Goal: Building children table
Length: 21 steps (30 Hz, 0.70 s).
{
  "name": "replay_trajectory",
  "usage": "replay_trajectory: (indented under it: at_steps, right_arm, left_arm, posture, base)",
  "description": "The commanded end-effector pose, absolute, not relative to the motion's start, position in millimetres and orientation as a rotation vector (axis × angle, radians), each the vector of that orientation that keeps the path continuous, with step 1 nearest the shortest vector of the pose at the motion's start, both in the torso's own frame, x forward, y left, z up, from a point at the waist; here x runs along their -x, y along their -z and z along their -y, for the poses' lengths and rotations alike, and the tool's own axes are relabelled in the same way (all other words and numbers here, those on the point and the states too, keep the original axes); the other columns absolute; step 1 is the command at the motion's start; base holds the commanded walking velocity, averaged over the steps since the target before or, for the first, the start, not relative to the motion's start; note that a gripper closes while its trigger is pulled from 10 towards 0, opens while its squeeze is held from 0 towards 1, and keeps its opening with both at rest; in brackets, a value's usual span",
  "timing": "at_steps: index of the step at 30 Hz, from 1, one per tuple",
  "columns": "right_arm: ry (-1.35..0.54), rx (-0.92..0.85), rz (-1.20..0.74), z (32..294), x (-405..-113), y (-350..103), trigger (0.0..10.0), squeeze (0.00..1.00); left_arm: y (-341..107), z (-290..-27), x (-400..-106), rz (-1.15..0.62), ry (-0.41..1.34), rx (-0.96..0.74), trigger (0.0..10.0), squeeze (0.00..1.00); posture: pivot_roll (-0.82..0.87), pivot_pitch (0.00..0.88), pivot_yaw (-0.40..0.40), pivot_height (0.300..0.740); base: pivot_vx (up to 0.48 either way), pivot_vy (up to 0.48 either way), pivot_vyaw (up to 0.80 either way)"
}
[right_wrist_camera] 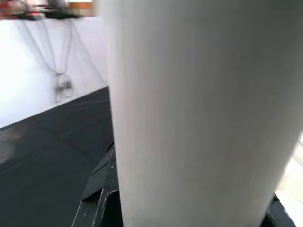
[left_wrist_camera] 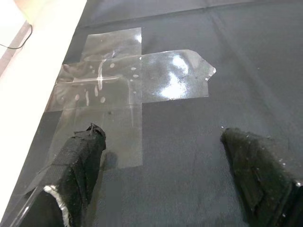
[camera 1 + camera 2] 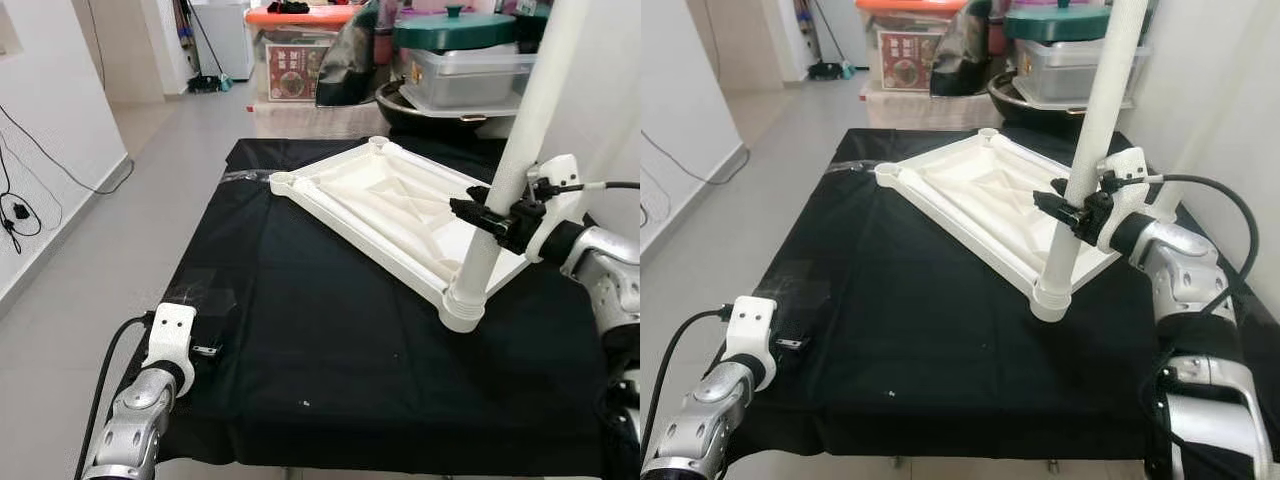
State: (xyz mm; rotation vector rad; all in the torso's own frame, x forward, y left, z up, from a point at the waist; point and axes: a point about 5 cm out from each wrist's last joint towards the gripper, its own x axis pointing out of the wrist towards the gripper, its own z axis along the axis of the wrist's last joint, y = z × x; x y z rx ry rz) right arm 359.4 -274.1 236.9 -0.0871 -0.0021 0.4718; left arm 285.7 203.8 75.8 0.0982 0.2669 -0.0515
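One white leg [image 3: 1092, 150] clamped in the right gripper [image 3: 1072, 213], long axis near upright, foot seated in the near corner socket [image 3: 1051, 298] of the upturned tabletop [image 3: 970, 195]; left gripper [image 3: 790, 343] wide open, well apart.

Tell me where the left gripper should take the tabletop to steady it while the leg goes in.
Probably the tabletop's raised long rim facing the left gripper, near the far-left corner socket, coming in from the robot's left across the black cloth. That rim stands up as a narrow wall fingers can straddle, well away from the leg the right gripper holds in the near corner.
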Motion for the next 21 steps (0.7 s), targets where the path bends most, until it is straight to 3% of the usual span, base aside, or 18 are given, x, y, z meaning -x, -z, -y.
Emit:
replay_trajectory:
  at_steps: [1,5,6,7,10,11,13,16,20,21]
  right_arm:
    - [-0.312,0.106,-0.087,275,-364,-217,0.0,0.00]
    - [-0.255,0.102,-0.100,275,-365,-213,0.0,0.00]
    - [-0.093,0.063,-0.127,268,-366,-203,0.0,0.00]
    - [0.062,-0.011,-0.124,243,-360,-188,0.0,0.00]
    - [0.205,-0.086,-0.132,225,-350,-179,0.0,0.00]
    - [0.307,-0.149,-0.140,203,-340,-172,0.0,0.00]
    - [0.307,-0.149,-0.140,203,-340,-172,0.0,0.00]
    - [0.354,-0.189,-0.123,167,-336,-178,0.0,0.00]
    - [0.317,-0.192,-0.103,145,-344,-190,0.0,0.00]
    - [0.296,-0.189,-0.099,140,-346,-194,2.1,0.00]
  left_arm:
    - [-70,-206,-282,-0.292,0.051,-0.116,10.0,0.00]
    - [-70,-207,-282,-0.292,0.050,-0.116,10.0,0.00]
    - [-70,-208,-281,-0.295,0.046,-0.116,10.0,0.00]
    - [-69,-208,-280,-0.299,0.042,-0.115,10.0,0.00]
    - [-68,-208,-279,-0.303,0.040,-0.112,10.0,0.00]
    - [-68,-208,-278,-0.306,0.040,-0.111,10.0,0.00]
    - [-68,-208,-278,-0.306,0.040,-0.111,10.0,0.00]
    - [-69,-207,-281,-0.307,0.040,-0.106,10.0,0.00]
    - [-70,-206,-285,-0.304,0.042,-0.102,10.0,0.00]
    - [-70,-205,-286,-0.303,0.043,-0.101,10.0,0.00]
  posture:
    - [0.06,0.000,-0.044,0.740]
    - [0.06,0.000,-0.044,0.740]
    - [0.06,0.000,-0.042,0.740]
    - [0.07,0.000,-0.042,0.740]
    - [0.07,0.000,-0.040,0.740]
    - [0.07,0.000,-0.033,0.740]
    - [0.07,0.000,-0.033,0.740]
    - [0.06,0.000,-0.023,0.740]
    - [0.05,0.000,-0.026,0.740]
    - [0.05,0.000,-0.028,0.740]
  base:
    - [0.000,0.000,0.00]
    - [0.000,0.000,0.00]
    - [0.000,0.000,0.00]
    - [0.000,0.000,0.00]
    - [0.000,0.000,0.00]
    - [0.000,0.000,0.00]
    - [0.000,0.000,0.00]
    - [0.000,0.000,0.00]
    - [0.000,0.000,0.00]
    - [0.000,0.000,0.00]
